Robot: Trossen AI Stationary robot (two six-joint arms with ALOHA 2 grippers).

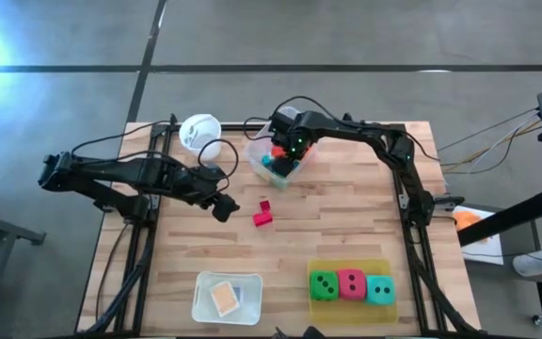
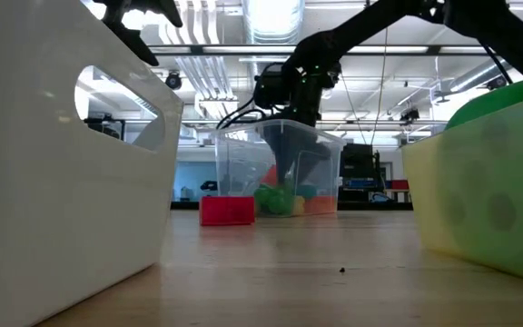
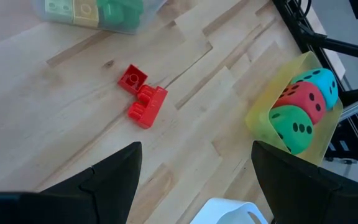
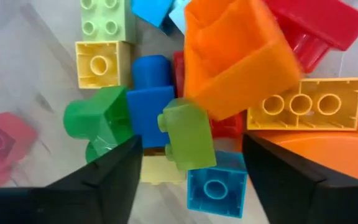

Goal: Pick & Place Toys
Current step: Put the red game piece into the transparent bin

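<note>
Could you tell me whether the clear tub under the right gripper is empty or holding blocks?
Holding blocks. The clear tub contains a jumble of coloured blocks, seen past the right gripper.

light: bright, ceiling strips in low view | glare: high view's upper-left corner | blur: near objects in low view

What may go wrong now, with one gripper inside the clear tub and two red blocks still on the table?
1. The right gripper stands open inside the clear plastic tub; lifting out, its fingers might catch the wall and drag the tub.
2. The light green block lies between its fingers and might come out again.
3. The open left gripper might push the two red blocks apart.
</note>
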